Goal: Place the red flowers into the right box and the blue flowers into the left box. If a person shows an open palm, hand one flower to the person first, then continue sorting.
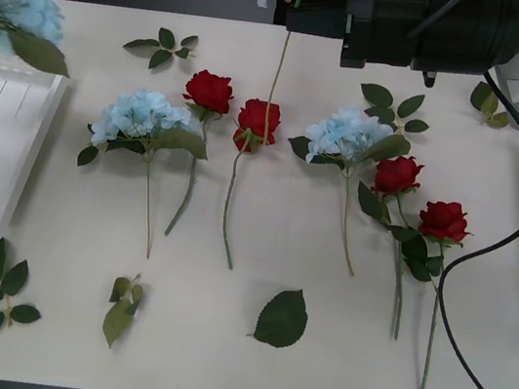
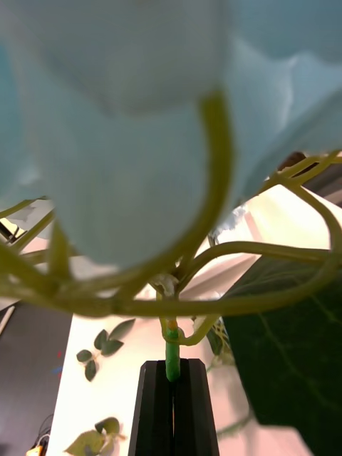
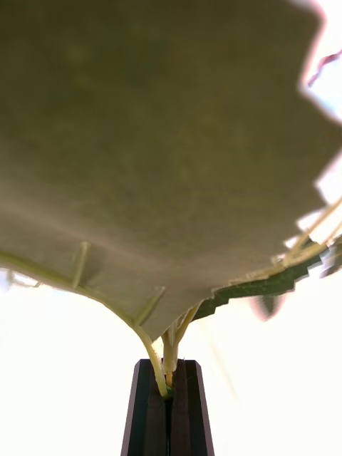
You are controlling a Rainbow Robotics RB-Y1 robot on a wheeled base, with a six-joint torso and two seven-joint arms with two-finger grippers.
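Both black claws clamp thin green stems: R claw (image 2: 172, 406) fluffy blue flower (image 2: 142, 107).

Flowers (image 1: 251, 124) crowd mid-table; bare table (image 1: 213, 365) along near edge.

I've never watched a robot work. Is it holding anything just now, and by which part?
Yes. Each gripper is shut on a blue flower's stem, just below the head: the right gripper on one flower, the left gripper on another.

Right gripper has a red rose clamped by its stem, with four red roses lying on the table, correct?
Not quite: the right gripper is shut on the stem of a blue flower, as the right wrist view shows. Four red roses do lie on the table.
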